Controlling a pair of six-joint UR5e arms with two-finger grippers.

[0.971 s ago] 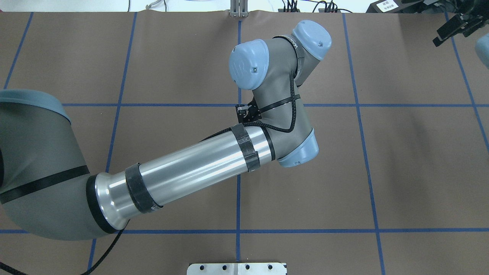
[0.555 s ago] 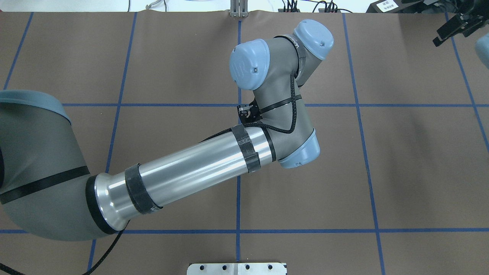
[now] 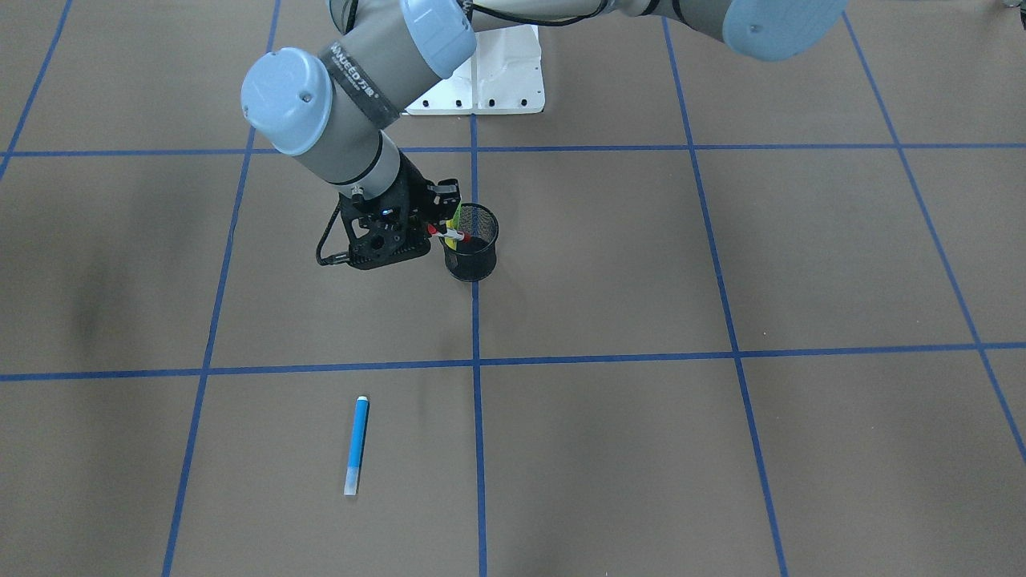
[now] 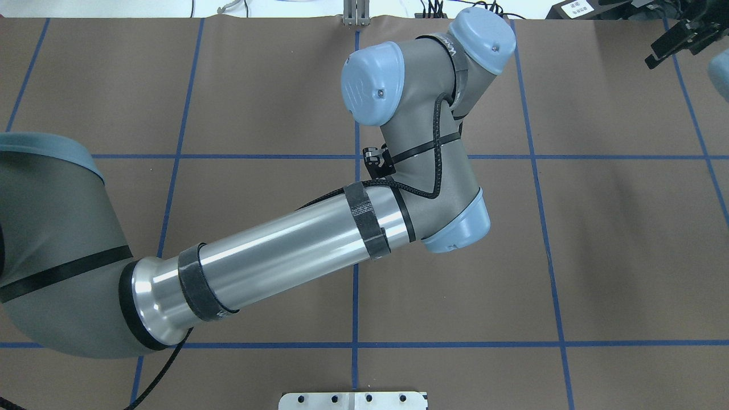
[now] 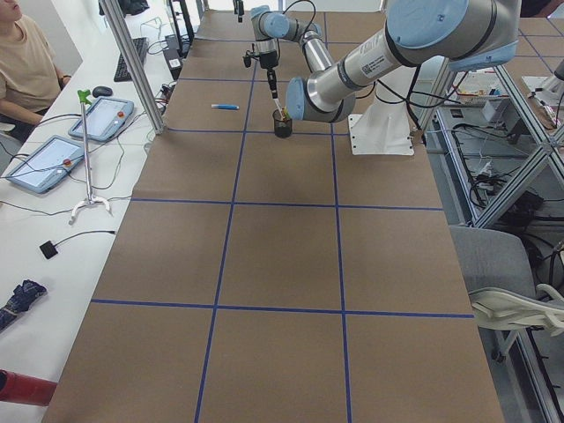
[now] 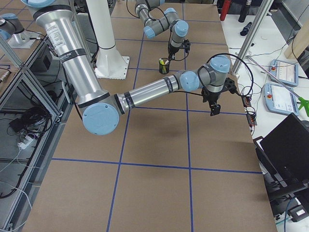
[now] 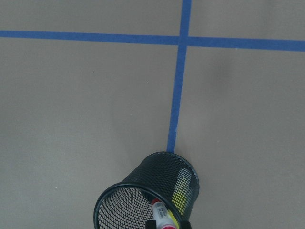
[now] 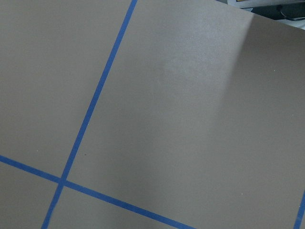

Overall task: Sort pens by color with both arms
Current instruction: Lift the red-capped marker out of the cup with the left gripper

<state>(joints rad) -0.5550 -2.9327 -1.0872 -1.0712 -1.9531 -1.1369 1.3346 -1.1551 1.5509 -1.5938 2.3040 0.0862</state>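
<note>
Tabletop: brown sheet, blue tape grid.
Room: white side bench, tablets, seated operator.
Left gripper: pinching the red-capped pen over the mesh cup, which holds a yellow pen.
Right gripper: far off; cannot tell its spread.
Blue pen: flat, well apart from the cup.

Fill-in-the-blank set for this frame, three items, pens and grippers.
1. The lone pen lying on the table is ____.
2. The gripper at the black mesh cup belongs to the robot's ____ arm.
3. The white-barrelled pen in that gripper has a ____ cap.
Missing: blue; left; red.
</note>
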